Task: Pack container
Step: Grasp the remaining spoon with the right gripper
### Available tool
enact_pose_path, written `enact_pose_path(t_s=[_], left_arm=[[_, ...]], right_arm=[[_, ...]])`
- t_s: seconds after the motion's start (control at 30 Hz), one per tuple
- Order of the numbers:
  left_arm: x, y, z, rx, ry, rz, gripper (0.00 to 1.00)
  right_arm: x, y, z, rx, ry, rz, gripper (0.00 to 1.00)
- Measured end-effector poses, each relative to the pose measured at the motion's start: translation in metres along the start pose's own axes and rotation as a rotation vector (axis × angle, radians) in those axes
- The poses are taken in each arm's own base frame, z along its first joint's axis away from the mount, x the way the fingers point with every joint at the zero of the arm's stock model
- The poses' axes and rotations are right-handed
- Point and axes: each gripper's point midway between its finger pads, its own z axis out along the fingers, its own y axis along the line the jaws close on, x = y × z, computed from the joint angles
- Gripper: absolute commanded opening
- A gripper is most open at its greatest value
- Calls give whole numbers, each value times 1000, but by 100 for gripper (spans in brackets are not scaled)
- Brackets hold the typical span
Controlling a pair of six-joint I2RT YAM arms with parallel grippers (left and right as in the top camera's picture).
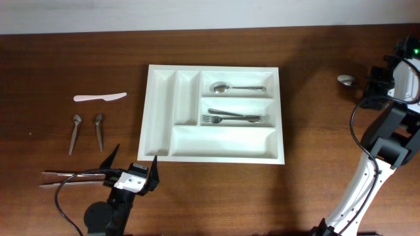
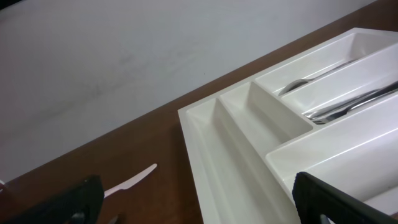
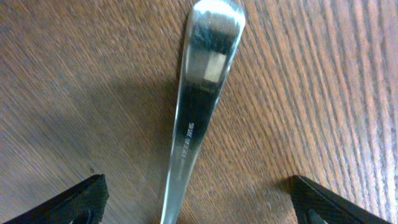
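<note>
On the surface [image 1: 262, 196], one container [image 1: 162, 111] lay, long axis left-to-right, holding one spoon [image 1: 226, 86]. Left claw [image 1: 136, 155] and right claw [image 3: 199, 205] stood spread.

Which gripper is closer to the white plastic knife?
Left. The left gripper is on the same side of the white plastic cutlery tray as the white plastic knife, a little toward the robot. The right gripper is beyond the tray's other side, over a silver metal spoon.

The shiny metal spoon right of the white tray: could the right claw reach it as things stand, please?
Probably yes: the metal spoon lies uncovered between the fingers of the open right claw.
</note>
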Motion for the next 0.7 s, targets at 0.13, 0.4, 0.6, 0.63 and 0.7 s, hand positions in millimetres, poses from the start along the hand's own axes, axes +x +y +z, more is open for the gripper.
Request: enact_pose_path(t_s=[0.13,0.4,0.6,0.63,0.7], left_arm=[[0,0,0,0,0,0,99],[0,0,0,0,0,0,99],[0,0,0,0,0,0,99],[0,0,0,0,0,0,99],[0,0,0,0,0,0,99]], right_arm=[[7,-7,0,27,38,16,90],[9,-28,1,117,71,51,89],[-1,-39,0,161,72,79,86],[-2,-40,0,164,71,80,76],[-3,-41,0,168,66,80,62]])
